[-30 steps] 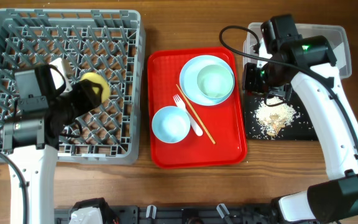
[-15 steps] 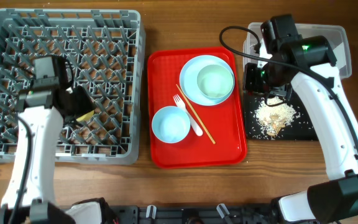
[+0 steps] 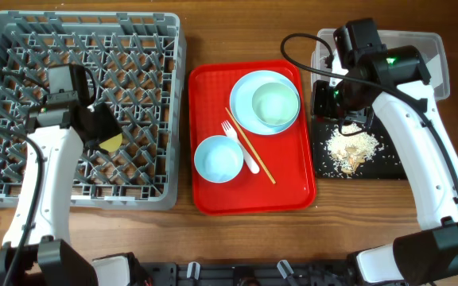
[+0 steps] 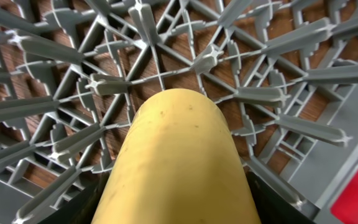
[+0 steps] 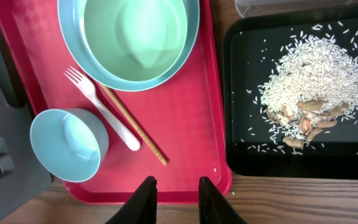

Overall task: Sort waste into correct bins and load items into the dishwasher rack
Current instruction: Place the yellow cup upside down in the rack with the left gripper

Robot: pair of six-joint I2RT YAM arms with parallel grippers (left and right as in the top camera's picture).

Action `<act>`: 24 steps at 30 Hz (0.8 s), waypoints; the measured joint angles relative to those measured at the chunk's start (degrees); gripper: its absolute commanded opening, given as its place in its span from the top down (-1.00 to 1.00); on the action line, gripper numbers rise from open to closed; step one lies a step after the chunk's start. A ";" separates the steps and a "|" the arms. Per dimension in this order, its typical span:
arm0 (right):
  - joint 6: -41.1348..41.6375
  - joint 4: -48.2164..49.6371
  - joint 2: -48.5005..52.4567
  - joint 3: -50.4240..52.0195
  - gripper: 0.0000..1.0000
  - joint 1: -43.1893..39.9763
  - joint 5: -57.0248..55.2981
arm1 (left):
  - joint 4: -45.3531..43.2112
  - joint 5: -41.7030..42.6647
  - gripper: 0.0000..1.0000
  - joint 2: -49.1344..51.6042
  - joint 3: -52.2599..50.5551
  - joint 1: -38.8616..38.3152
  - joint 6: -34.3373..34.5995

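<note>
Left gripper (image 3: pixel 102 133): a yellow cup (image 4: pixel 179 162) is clamped between the jaws, with the grey rack (image 4: pixel 328 149) pegs just beyond. Right gripper (image 5: pixel 176 198): jaws empty and slightly apart. Ahead of them, on a red tray (image 5: pixel 191 112), lie a bowl (image 5: pixel 67 143), fork (image 5: pixel 101 106) and chopsticks (image 5: pixel 135 127). Ahead to the right is a black tray (image 5: pixel 241 155) of scraps (image 5: pixel 309 74).

Yellow cup (image 3: pixel 111 142) tilted among rack (image 3: pixel 22 48) pegs. Bowl (image 3: pixel 275 103) nested in plate (image 3: pixel 243 89); second bowl (image 3: pixel 217 159), fork (image 5: pixel 104 112), chopsticks (image 5: pixel 132 124) beside. Scraps (image 3: pixel 352 149) heaped in black tray (image 3: pixel 390 164).
</note>
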State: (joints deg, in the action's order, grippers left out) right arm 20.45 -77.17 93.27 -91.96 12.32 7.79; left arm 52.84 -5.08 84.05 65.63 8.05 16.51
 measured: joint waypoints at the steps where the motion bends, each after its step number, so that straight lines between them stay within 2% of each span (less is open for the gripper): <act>1: 0.00 0.02 0.00 0.00 0.53 0.00 0.00 | -0.17 0.00 0.71 0.48 -0.02 0.00 0.00; 3: 0.00 0.02 0.00 0.00 0.53 0.00 0.00 | -0.55 0.11 0.71 0.87 -0.11 0.00 0.00; 5: 0.00 0.00 0.00 0.00 0.53 0.00 0.00 | -1.07 0.57 0.48 0.96 -0.22 0.13 -0.13; 7: 0.00 0.00 0.00 0.00 0.53 0.00 0.00 | -1.42 0.85 0.38 0.98 -0.20 0.28 -0.15; 8: 0.00 0.00 0.00 0.00 0.53 0.00 0.00 | -1.44 0.87 0.26 0.98 -0.22 0.28 -0.15; 9: 0.00 0.00 0.00 0.00 0.53 0.00 0.00 | -1.44 0.87 -0.18 0.98 -0.22 0.28 -0.17; 11: 0.00 0.00 0.00 0.00 0.53 0.00 0.00 | -1.42 0.87 -0.78 0.98 -0.22 0.28 -0.28; 12: 0.00 -0.02 0.00 0.00 0.53 0.00 0.00 | -1.42 0.81 -1.00 0.98 -0.22 0.28 -0.74; 24: 0.00 -1.68 0.00 0.00 0.53 0.00 0.00 | -1.42 1.99 -1.00 0.98 -0.22 0.35 -0.79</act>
State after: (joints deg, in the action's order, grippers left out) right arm 20.45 -78.85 93.27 -91.96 12.32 7.79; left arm 51.42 -3.09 85.03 65.41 8.40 15.73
